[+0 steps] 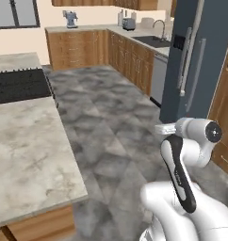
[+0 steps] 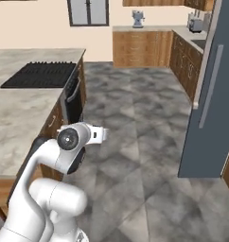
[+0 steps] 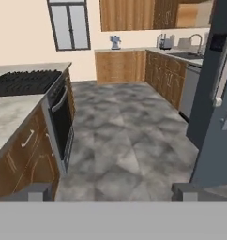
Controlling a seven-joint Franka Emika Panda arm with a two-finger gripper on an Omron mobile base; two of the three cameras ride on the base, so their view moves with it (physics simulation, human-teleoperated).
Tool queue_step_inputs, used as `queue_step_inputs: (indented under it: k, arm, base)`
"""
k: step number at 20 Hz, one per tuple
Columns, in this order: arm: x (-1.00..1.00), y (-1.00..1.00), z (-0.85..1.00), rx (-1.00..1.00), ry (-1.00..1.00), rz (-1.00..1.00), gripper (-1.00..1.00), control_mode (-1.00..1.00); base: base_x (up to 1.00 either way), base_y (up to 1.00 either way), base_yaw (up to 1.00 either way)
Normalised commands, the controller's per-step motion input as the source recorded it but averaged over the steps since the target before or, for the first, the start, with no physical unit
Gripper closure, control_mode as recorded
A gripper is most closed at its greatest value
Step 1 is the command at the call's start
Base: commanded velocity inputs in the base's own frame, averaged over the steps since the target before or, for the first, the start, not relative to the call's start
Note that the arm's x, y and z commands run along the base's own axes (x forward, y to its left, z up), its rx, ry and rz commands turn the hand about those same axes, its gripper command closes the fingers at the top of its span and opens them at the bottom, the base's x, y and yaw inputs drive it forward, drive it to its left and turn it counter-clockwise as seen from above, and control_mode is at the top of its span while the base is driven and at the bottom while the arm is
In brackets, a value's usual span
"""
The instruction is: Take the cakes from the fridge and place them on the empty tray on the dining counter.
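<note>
Slate-grey fridge (image 1: 196, 61) is open and its doors look heavy and stiff, so reach your empty, wide-open gripper (image 3: 113, 191) past the long handle (image 1: 183, 61), expecting crumbly cakes inside

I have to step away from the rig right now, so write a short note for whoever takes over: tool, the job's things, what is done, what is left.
Tool: open, holding nothing, carried above the floor and aimed down the aisle between island and fridge.
Fridge: on the right, one door open, handles within sight.
Dining counter: on the left, with its cooktop; the marble in view is bare.
Cakes and blue tray: not visible from here.
Done: one fridge door is open.
Left: reach into the fridge, take out both cakes, set them on the blue tray.
</note>
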Motion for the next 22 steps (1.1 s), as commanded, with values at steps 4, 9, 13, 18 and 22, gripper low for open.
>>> queue_step_inputs:
  k: [4, 9, 13, 18, 22]
  arm:
    - [0.00, 0.00, 0.00, 0.00, 0.00, 0.00, -1.00, 1.00]
    - [0.00, 0.00, 0.00, 0.00, 0.00, 0.00, -1.00, 1.00]
    - [0.00, 0.00, 0.00, 0.00, 0.00, 0.00, -1.00, 1.00]
    - [0.00, 0.00, 0.00, 0.00, 0.00, 0.00, -1.00, 1.00]
    - [0.00, 0.00, 0.00, 0.00, 0.00, 0.00, -1.00, 1.00]
  base:
    - [1.00, 0.03, 0.01]
    - [1.00, -0.13, 0.00]
    - [1.00, -0.14, 0.00]
    - [1.00, -0.29, -0.09]
    - [1.00, -0.43, -0.24]
